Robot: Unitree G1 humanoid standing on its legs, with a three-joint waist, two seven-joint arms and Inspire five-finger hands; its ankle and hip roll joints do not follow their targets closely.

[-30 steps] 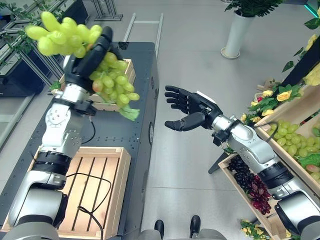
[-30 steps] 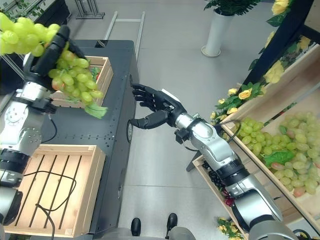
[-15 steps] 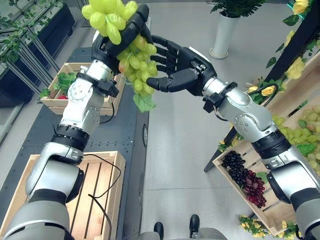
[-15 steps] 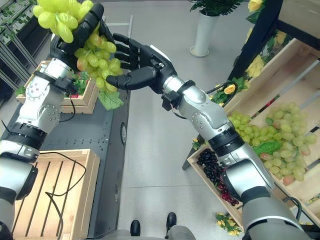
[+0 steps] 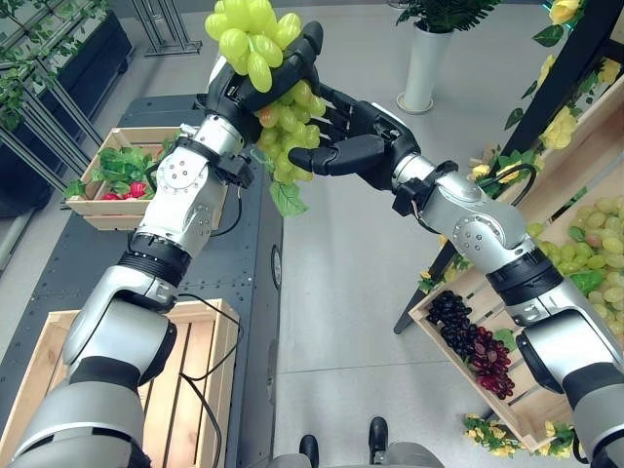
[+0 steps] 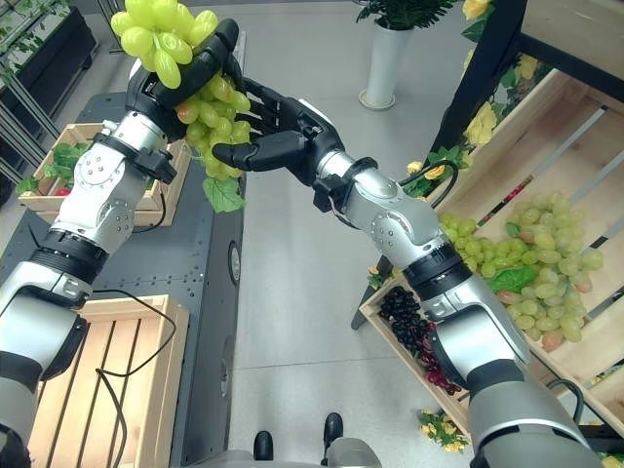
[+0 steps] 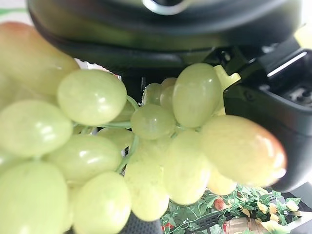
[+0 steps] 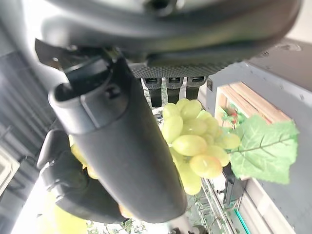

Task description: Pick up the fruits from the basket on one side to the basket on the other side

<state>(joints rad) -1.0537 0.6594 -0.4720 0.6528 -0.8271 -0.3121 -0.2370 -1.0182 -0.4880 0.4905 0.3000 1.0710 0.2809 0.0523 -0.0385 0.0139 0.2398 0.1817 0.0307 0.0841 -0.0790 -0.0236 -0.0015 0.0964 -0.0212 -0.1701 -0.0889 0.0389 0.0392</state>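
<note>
- A bunch of green grapes [image 5: 273, 88] is held high in the upper middle of the left eye view, above the gap between the dark table [image 5: 244, 253] and the grey floor [image 5: 341, 322]; a green leaf [image 5: 288, 200] hangs from its lower end.
- The left hand [image 5: 255, 83] has its fingers curled round the middle of the bunch, with grapes bulging above and below the grip; the left wrist view shows grapes [image 7: 146, 161] pressed right against the palm.
- The right hand [image 5: 356, 146] meets the bunch from the right side, fingers spread and only slightly bent behind the grapes, thumb stretched under them; it touches the bunch but is not closed on it.
- In the right wrist view the grapes [image 8: 192, 141] and leaf lie just past the thumb.
- On the table at the left edge sits a wooden crate [image 5: 93, 210] with green leaves and something red in it.
- At lower left an empty slatted crate [image 5: 195, 390] rests on the table.
- At the right side stand slanted wooden boxes: one with dark grapes [image 5: 473, 346], one above it with green grapes [image 5: 604, 268], with yellow flowers [image 5: 561, 127] near them.
- A white planter [image 5: 424, 58] stands at the top.
</note>
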